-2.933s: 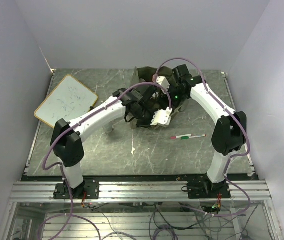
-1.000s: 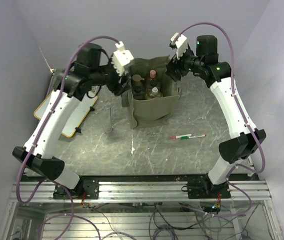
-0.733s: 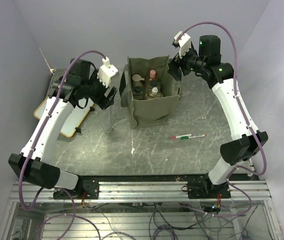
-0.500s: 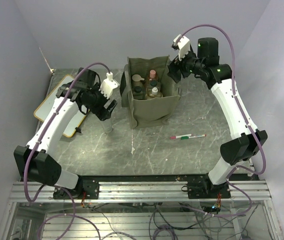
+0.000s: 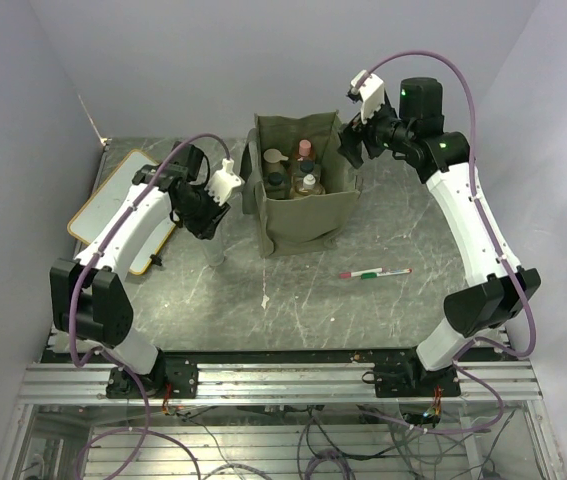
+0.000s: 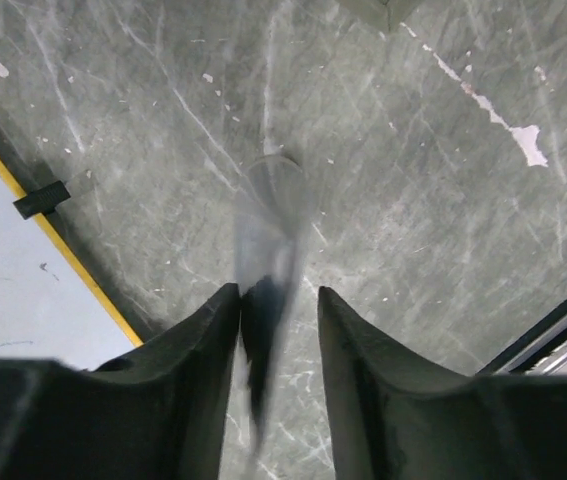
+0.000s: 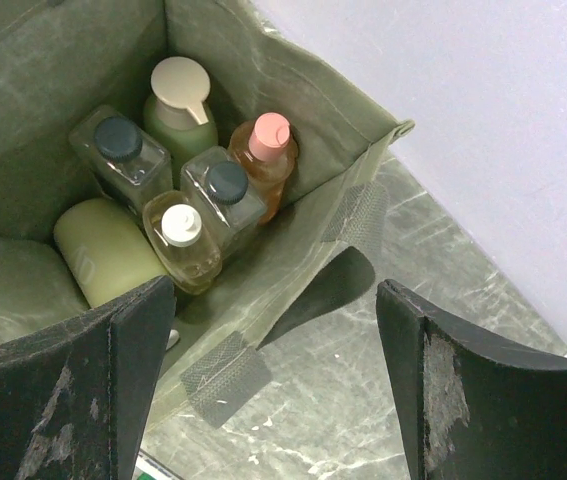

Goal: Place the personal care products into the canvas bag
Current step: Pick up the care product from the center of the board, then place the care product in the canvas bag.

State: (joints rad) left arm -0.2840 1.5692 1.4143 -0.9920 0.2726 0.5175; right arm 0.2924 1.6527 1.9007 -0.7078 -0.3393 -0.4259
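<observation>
Six personal care products (image 7: 218,195) in the canvas bag (image 5: 303,205), one clear tube (image 6: 268,240) outside it.
From the top view, you see the canvas bag upright on the surface (image 5: 293,290), left jaws low beside it, right jaws above its far right corner. Your left wrist view has the jaws flanking the blurred clear tube standing on the surface; whether they pinch it you cannot tell. Your right wrist view shows those jaws spread wide over the products packed in the bag.

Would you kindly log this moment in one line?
left tool open around clear tube | right tool open above canvas bag | bottles in bag
</observation>
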